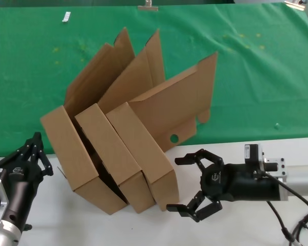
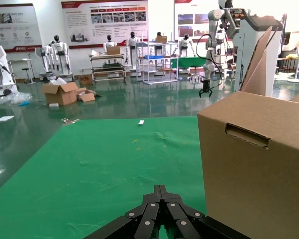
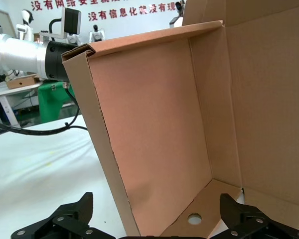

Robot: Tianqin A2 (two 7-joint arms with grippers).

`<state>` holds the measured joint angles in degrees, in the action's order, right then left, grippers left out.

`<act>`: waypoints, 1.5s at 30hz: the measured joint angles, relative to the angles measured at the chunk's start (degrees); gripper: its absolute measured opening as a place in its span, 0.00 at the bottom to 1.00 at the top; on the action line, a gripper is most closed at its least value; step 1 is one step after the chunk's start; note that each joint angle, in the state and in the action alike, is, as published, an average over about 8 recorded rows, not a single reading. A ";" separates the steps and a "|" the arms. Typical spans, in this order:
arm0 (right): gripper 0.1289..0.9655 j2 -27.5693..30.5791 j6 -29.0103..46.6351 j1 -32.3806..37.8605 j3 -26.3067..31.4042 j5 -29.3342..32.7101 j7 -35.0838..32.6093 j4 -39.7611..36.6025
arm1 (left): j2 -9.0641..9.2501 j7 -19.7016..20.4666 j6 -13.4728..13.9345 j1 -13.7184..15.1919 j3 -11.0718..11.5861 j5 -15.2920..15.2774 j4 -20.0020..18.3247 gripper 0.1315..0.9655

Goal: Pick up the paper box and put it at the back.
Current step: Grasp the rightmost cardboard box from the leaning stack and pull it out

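Three alike brown cardboard boxes lean together, lids open, straddling the white tabletop [image 1: 92, 228] and the green cloth [image 1: 256, 77]. The rightmost paper box [image 1: 143, 148] has a round hole [image 1: 174, 138] in its flap. My right gripper [image 1: 177, 184] is open beside this box's right end, fingers spread level with its lower corner. In the right wrist view the box's front wall [image 3: 104, 149] stands between the open jaws of the right gripper [image 3: 154, 204], and its inside [image 3: 154, 114] is empty. My left gripper [image 1: 35, 146] is shut and empty left of the boxes; its wrist view shows it [image 2: 160, 189] next to the leftmost box [image 2: 259, 169].
The rightmost box leans against the middle one, which leans on the leftmost. A small white tag [image 1: 66, 17] lies on the far cloth, and metal clips [image 1: 148, 6] hold its back edge. Cables [image 1: 297, 225] trail by the right arm.
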<state>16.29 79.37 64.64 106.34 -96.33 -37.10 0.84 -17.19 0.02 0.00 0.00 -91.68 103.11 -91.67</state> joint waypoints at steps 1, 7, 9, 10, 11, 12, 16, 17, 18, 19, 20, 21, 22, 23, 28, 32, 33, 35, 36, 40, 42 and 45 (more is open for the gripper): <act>0.93 -0.07 -0.03 0.02 -0.10 0.11 0.00 -0.01 | 0.00 0.00 0.00 0.00 0.00 0.00 0.00 0.02; 0.84 -0.42 -0.10 0.12 -0.67 0.74 -0.02 -0.07 | 0.00 0.00 0.00 0.00 0.00 0.00 0.00 0.02; 0.84 -0.51 -0.11 0.16 -0.82 0.93 -0.01 -0.09 | 0.00 0.00 0.00 0.00 0.00 0.00 0.00 0.02; 0.84 -0.55 -0.10 0.17 -0.88 1.02 -0.01 -0.10 | 0.00 0.00 0.00 0.00 0.00 0.00 0.00 0.02; 0.84 -0.59 -0.10 0.20 -0.94 1.12 0.00 -0.11 | 0.00 0.00 0.00 0.00 0.00 0.00 0.00 0.02; 0.82 -0.62 -0.09 0.22 -0.99 1.21 0.01 -0.11 | 0.00 0.00 0.00 0.00 0.00 0.00 0.00 0.02; 0.72 -0.70 -0.08 0.29 -1.16 1.62 0.04 -0.13 | 0.00 0.00 0.00 0.00 0.00 0.00 0.00 0.02; 0.69 -0.71 -0.08 0.30 -1.19 1.73 0.03 -0.13 | 0.00 0.00 0.00 0.00 0.00 0.00 0.00 0.02; 0.67 -0.71 -0.08 0.32 -1.22 1.84 0.02 -0.14 | 0.00 0.00 0.00 0.00 0.00 0.00 0.00 0.02; 0.64 -0.70 -0.07 0.33 -1.25 1.94 0.00 -0.14 | 0.00 0.00 0.00 0.00 0.00 0.00 0.00 0.02; 0.64 -0.69 -0.07 0.34 -1.28 2.05 -0.02 -0.14 | 0.00 0.00 0.00 0.00 0.00 0.00 0.00 0.02; 0.61 -0.67 -0.06 0.35 -1.31 2.14 -0.05 -0.14 | 0.00 0.00 0.00 0.00 0.00 0.00 0.00 0.02; 0.58 -0.65 -0.05 0.36 -1.34 2.23 -0.07 -0.15 | 0.00 0.00 0.00 0.00 0.00 0.00 0.00 0.02; 0.55 -0.63 -0.04 0.38 -1.38 2.31 -0.10 -0.15 | 0.00 0.00 0.00 0.00 0.00 0.00 0.00 0.02; 0.39 -0.50 0.03 0.38 -1.60 2.62 -0.27 -0.16 | 0.00 0.00 0.00 0.00 0.00 0.00 0.00 0.02; 0.32 -0.38 0.16 0.29 -1.82 2.75 -0.42 -0.15 | 0.00 0.00 0.00 0.00 0.00 0.00 0.00 0.02; 0.29 -0.33 0.23 0.26 -1.88 2.77 -0.45 -0.14 | 0.00 0.00 0.00 0.00 0.00 0.00 0.00 0.02; 0.24 -0.22 0.41 0.20 -2.00 2.80 -0.50 -0.13 | 0.00 0.00 0.00 0.00 0.00 0.00 0.00 0.02; 0.22 -0.15 0.52 0.16 -2.06 2.80 -0.52 -0.11 | 0.00 0.00 0.00 0.00 0.00 0.00 0.00 0.02; 0.16 0.21 1.13 0.05 -2.33 2.78 -0.55 -0.03 | 0.00 0.00 0.00 0.00 0.00 0.00 0.00 0.02; 0.13 0.46 1.56 0.00 -2.47 2.75 -0.54 0.05 | 0.00 0.00 0.00 0.00 0.00 0.00 0.00 0.02; 0.09 0.95 2.39 -0.08 -2.70 2.65 -0.49 0.26 | 0.00 0.00 0.00 0.00 0.00 0.00 0.00 0.02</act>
<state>17.24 81.76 64.56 103.64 -93.67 -37.59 1.10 -17.19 0.02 0.00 0.00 -91.68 103.12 -91.67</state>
